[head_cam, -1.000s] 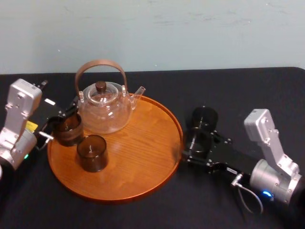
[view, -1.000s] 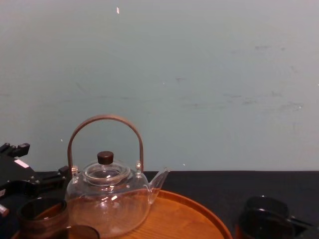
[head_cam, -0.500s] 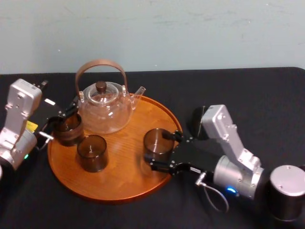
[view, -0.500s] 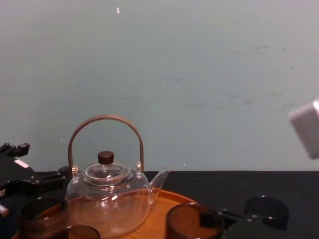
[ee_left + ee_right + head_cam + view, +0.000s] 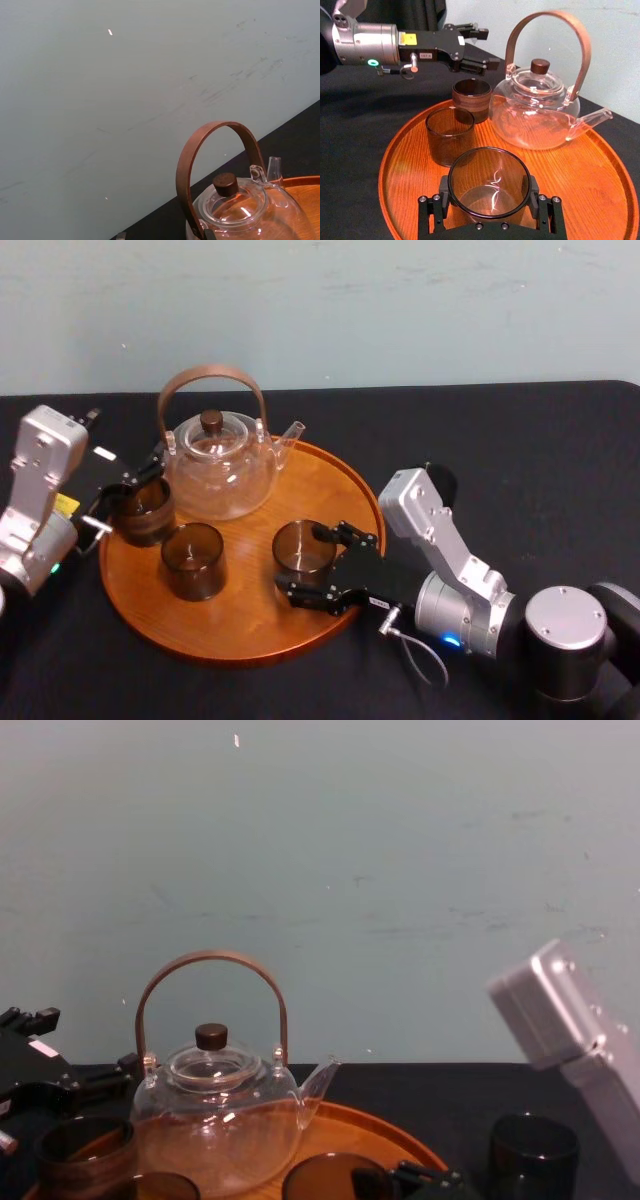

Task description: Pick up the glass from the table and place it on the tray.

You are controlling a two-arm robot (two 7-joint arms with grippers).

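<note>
Glass tumbler, smoky-brown and round, seemed light, slick, fragile. Right gripper pinched its opposite sidewalls at 3 o'clock on the round orange-brown wooden tray; left gripper sat at 9 o'clock.

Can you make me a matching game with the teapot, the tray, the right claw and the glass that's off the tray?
1 teapot
2 tray
3 right claw
4 black glass

a orange-brown
b on the table, off the tray
c shut on a glass, over the tray
d at the tray's back

Pairs: 1-d, 2-a, 3-c, 4-b.

The left claw sits open at the tray's left edge.
</note>
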